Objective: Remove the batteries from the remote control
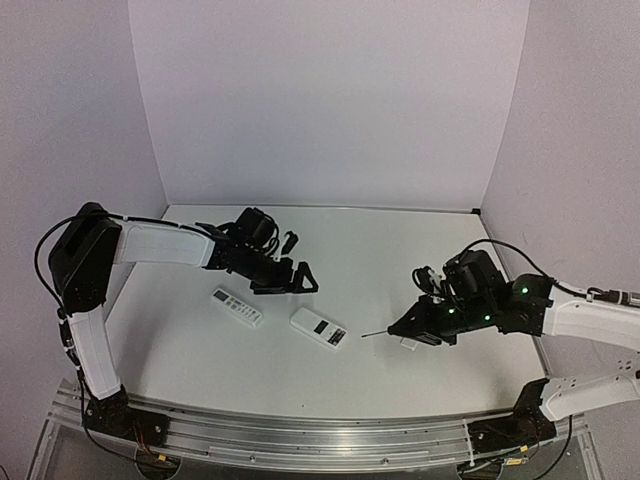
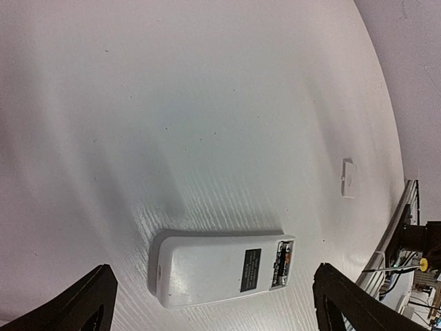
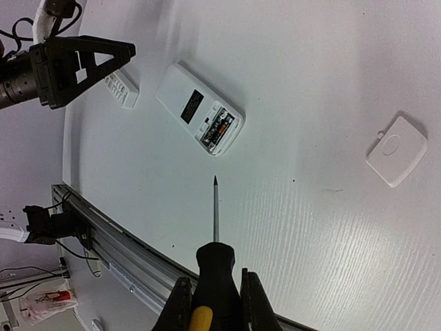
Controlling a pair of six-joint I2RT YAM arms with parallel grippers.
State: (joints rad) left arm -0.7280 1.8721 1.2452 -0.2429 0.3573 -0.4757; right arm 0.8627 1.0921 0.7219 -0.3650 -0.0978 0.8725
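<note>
The remote control [image 3: 198,109] lies back-up on the white table [image 1: 400,250] between the two arms, so its battery compartment faces upward and can be reached from above. The compartment is uncovered. The small white cover piece [image 3: 397,150] lies flat on the table, well apart from the remote on the right arm's side, out of the working path. The batteries [image 3: 219,128] sit side by side inside the compartment, at the end of the remote nearer the right arm. Neither is lifted out.

The right gripper [image 3: 215,303] is clamped on the black-and-yellow handle of the screwdriver [image 3: 215,227], with the shaft aimed at the open compartment. The tip stops short of the remote and does not touch it. This hold suits prying: the thin tip can probably get under a cell where the fingers could not.

The left gripper [image 1: 300,277] hovers on the far side of the remote with its fingers [image 2: 83,303] spread wide and holding nothing. This position is probably meant for bracing the housing or taking a freed cell.

A second remote [image 1: 237,306] lies buttons-up further left and is not involved.
</note>
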